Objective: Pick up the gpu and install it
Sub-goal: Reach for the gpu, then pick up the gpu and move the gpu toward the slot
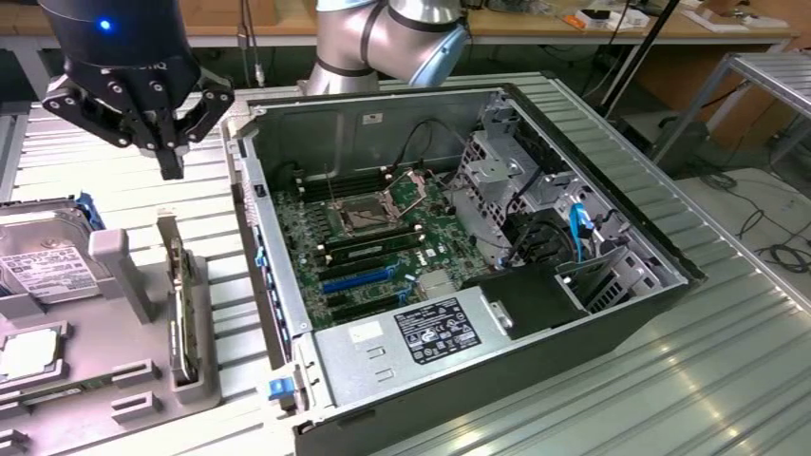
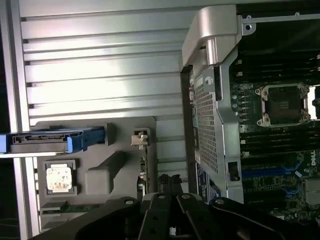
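Ribbed metal worktop (image 1: 709, 380) carrying a grey holder and an open computer case, with benches and cables in the background.

The gpu (image 1: 182, 304) (image 2: 142, 165) stands on edge in a slot along the side of the holder (image 1: 121, 275) (image 2: 100, 175) that faces the case. It is seen nearly edge-on as a thin upright card, with its silver bracket at the end nearer the tool. It is not installed and nothing touches it.

The tool (image 1: 171, 169) (image 2: 169, 179) hangs in the air above the worktop, off the bracket end of the gpu and apart from it. Its black fingers are drawn together to a single tip and grasp nothing. In the wrist view the fingertips are to the right of the card, over the gap between holder and case.

Also in the holder are a hard drive (image 1: 45, 261) (image 2: 50, 140) with blue side rails and a white label, and a square processor chip (image 1: 28, 353) (image 2: 60, 178) lying flat.

On the exterior view's right of the holder, the case (image 1: 342, 123) lies on its side with the panel off. This exposes the green motherboard (image 1: 367, 237), its empty processor socket (image 1: 367, 214) (image 2: 282, 105), blue and black expansion slots, and a power supply (image 1: 405, 332) at the near end.

The silver arm (image 1: 380, 38) rises behind the case.
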Tool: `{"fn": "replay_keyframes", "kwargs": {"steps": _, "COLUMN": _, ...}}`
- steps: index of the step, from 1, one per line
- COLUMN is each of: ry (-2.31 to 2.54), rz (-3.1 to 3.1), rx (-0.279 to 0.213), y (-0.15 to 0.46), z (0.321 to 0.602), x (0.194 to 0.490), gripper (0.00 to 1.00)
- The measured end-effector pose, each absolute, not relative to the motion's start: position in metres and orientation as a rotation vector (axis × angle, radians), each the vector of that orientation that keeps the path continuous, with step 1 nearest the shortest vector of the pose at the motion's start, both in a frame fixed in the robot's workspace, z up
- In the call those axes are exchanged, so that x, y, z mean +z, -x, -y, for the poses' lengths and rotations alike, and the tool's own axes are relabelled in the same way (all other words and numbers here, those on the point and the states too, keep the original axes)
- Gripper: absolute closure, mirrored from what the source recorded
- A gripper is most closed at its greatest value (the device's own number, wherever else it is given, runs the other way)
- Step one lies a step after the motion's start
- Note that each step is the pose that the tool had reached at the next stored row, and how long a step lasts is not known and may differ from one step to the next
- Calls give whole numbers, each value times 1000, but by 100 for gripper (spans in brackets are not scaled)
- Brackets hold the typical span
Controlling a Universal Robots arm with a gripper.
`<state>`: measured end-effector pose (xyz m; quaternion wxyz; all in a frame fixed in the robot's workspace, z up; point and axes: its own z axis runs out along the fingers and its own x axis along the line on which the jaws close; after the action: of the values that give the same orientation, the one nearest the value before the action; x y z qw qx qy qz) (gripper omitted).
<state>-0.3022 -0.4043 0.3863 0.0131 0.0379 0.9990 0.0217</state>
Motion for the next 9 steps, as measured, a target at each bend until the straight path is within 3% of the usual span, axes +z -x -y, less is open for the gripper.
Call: {"fn": "replay_keyframes", "kwargs": {"steps": 9, "ry": -118, "rz": -3112, "rx": 68, "y": 328, "z": 406, "x": 386, "gripper": 89}}
